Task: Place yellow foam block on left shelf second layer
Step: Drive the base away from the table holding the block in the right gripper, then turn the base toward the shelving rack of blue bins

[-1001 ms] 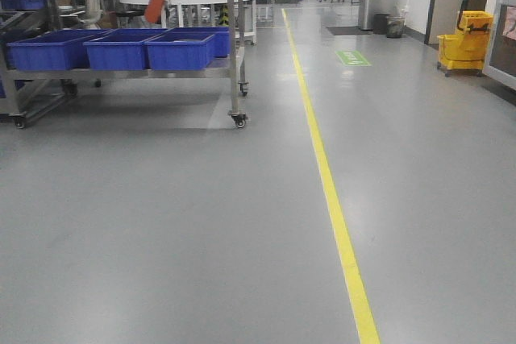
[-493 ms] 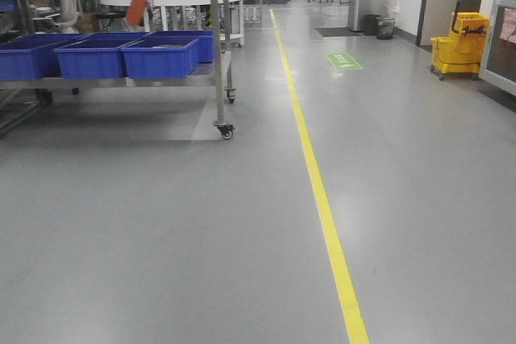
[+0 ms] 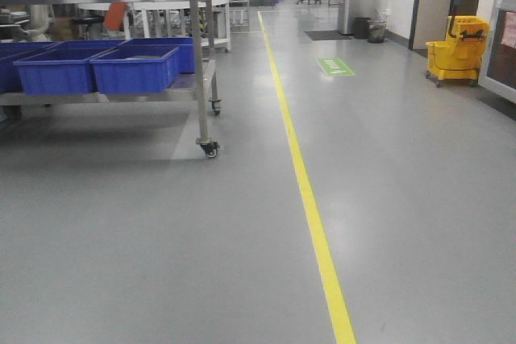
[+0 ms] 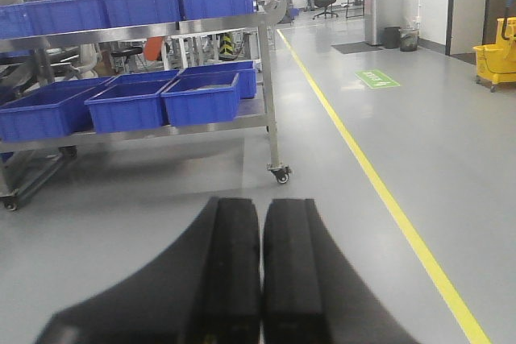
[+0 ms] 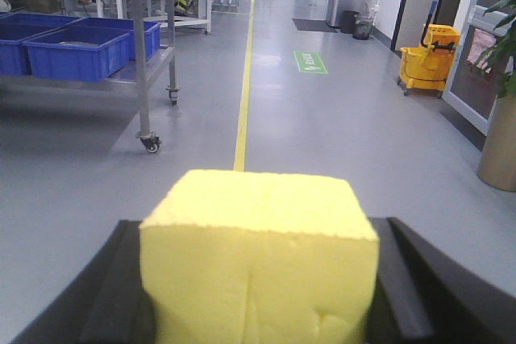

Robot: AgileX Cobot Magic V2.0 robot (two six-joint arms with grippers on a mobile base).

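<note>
The yellow foam block (image 5: 258, 255) fills the bottom of the right wrist view. My right gripper (image 5: 260, 231) is shut on it, one black finger against each side. In the left wrist view my left gripper (image 4: 261, 211) is shut, its two black fingers (image 4: 235, 263) pressed together with nothing between them. The steel wheeled shelf (image 3: 200, 62) stands at the left of the front view, well ahead of both grippers. It also appears in both wrist views: shelf (image 4: 264, 78), shelf (image 5: 142, 46). Blue bins (image 3: 133, 68) sit on its lower level and more on its top level.
A yellow floor line (image 3: 310, 207) runs down the aisle right of the shelf. A green floor sign (image 3: 335, 67) lies farther on. A yellow mop bucket (image 3: 455, 50) stands at the right wall, a potted plant (image 5: 498, 138) near the doorway, trash bins (image 3: 376, 30) at the far end.
In the front view the shelf has slid left and its caster has dropped lower in the frame; the floor line has shifted left too. The whole view has advanced along the aisle.
</note>
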